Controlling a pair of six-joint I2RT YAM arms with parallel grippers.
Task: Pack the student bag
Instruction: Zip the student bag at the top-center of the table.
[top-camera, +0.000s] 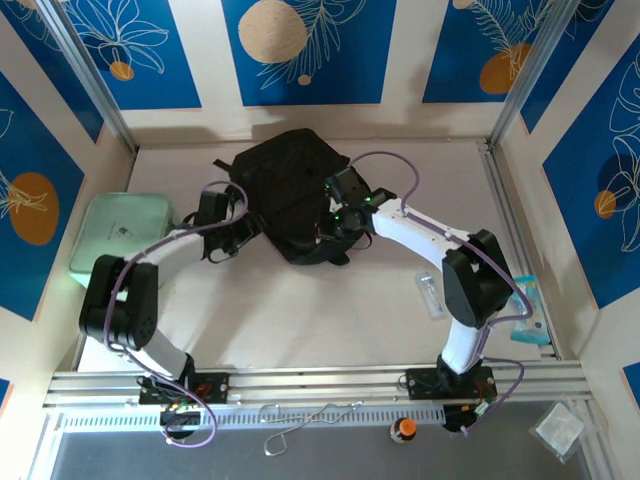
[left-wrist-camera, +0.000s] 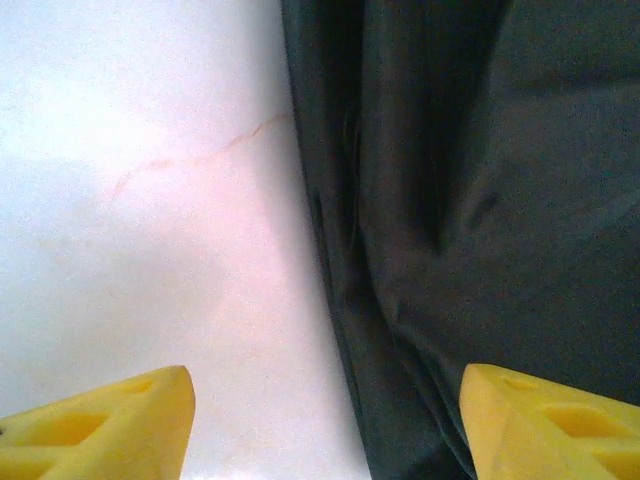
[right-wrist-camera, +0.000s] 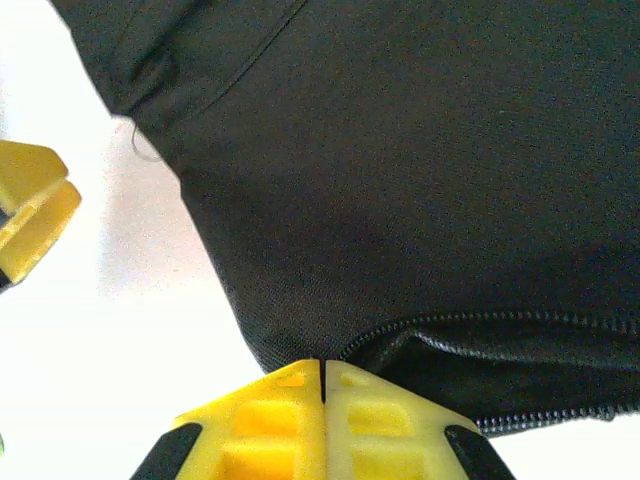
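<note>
The soft fabric could slip or bunch, leaving the student bag (top-camera: 290, 190) collapsed, because the left gripper (left-wrist-camera: 325, 430) stood open and empty at the bag's 9 o'clock edge. The right gripper (right-wrist-camera: 323, 400) was closed at the zip seam, and any pinch of cloth was unclear. The bag, limp black woven fabric with a coiled zip, lay slumped toward 12 o'clock on the smooth pale table (top-camera: 300, 310).

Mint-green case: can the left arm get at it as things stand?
Probably yes. The mint-green case lies at the table's left edge, close beside the left arm, with nothing on top of it. The left tool is open and empty by the student bag.
</note>
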